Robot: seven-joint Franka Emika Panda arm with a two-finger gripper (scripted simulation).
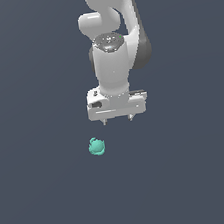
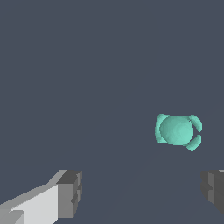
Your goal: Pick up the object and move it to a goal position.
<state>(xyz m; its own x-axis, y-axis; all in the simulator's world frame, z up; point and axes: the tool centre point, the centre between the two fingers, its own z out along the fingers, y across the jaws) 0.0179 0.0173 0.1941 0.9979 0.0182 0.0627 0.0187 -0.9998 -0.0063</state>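
Note:
The object (image 1: pixel 96 147) is a small teal-green lumpy item with a ring-like rim, lying on the dark grey floor. My white gripper (image 1: pixel 118 119) hangs above it and a little toward the exterior view's right, pointing straight down, its two short fingertips spread apart and empty. In the wrist view the object (image 2: pixel 177 130) lies on the floor beyond the gripper (image 2: pixel 142 190), in line with the gap between the two grey fingertips (image 2: pixel 70 192), nearer the right fingertip (image 2: pixel 213 189). Nothing is held.
The floor (image 1: pixel 45 194) is a plain dark grey surface on all sides. The white arm (image 1: pixel 112 28) rises out of the top of the exterior view.

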